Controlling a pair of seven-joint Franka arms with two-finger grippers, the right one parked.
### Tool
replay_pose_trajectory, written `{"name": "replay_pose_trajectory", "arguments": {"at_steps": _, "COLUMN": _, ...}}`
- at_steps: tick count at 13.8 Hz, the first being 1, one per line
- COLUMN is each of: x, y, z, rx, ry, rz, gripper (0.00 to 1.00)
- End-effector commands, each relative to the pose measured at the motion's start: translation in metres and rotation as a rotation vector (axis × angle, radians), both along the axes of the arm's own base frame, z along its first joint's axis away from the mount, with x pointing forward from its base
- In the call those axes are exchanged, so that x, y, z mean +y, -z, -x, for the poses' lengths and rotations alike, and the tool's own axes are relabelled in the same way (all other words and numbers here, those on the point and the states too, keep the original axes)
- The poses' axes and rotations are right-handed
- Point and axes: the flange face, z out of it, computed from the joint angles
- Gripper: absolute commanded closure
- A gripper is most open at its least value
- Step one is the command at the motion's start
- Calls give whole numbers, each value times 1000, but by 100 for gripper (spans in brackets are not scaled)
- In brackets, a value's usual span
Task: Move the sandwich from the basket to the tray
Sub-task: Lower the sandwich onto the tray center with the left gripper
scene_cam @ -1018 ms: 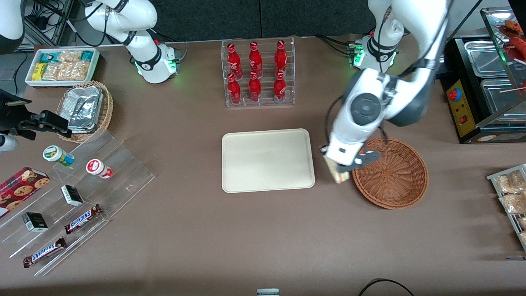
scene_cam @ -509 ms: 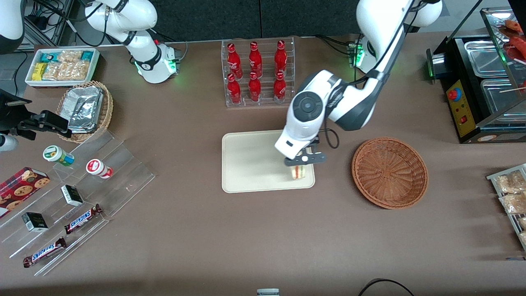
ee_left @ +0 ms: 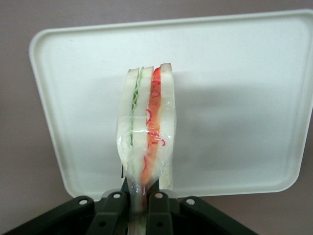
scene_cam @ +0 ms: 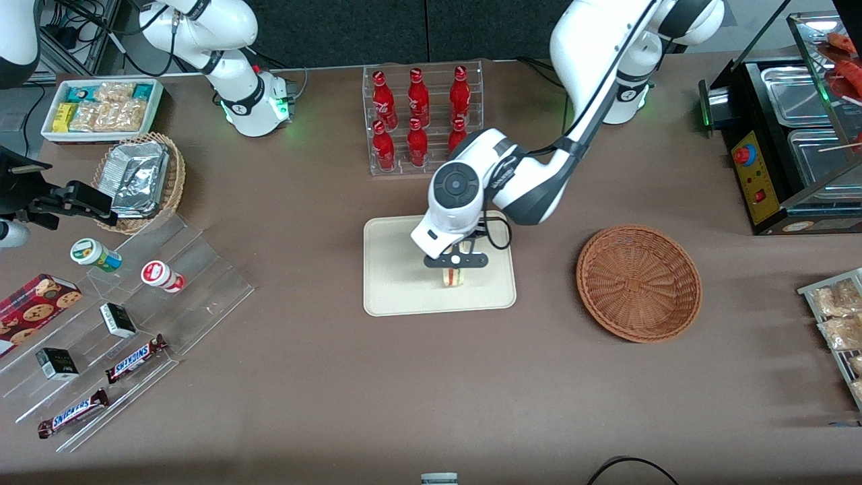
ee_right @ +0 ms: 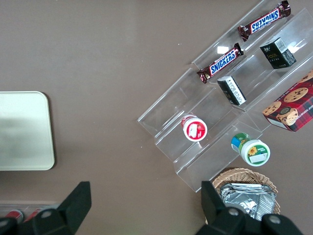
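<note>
My left gripper is shut on the clear-wrapped sandwich and holds it over the middle of the cream-white tray. In the left wrist view the black fingers pinch the wedge's narrow end, and the sandwich hangs with its white bread, green and red-orange layers showing above the tray. I cannot tell whether it touches the tray. The reddish-brown wicker basket stands empty beside the tray, toward the working arm's end of the table.
A clear rack of red bottles stands farther from the front camera than the tray, close to my arm's elbow. A clear stepped display with snacks and a tan basket of foil packets lie toward the parked arm's end.
My gripper has carried the sandwich from the basket's rim across to the middle of the tray. The basket stays put and is empty.
</note>
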Motion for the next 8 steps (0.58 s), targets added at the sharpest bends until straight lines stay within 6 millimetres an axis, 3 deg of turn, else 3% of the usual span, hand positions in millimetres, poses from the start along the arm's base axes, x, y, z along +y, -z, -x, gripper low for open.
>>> {"name": "replay_pose_trajectory", "arguments": {"at_steps": 1, "x": -17, "y": 13, "z": 3, "rx": -7, "ry": -13, "rz": 5, "gripper": 100}}
{"name": "replay_pose_trajectory", "arguments": {"at_steps": 8, "x": -30, "y": 46, "z": 6, "rx": -49, "ry": -30, "rz": -18, "gripper": 100}}
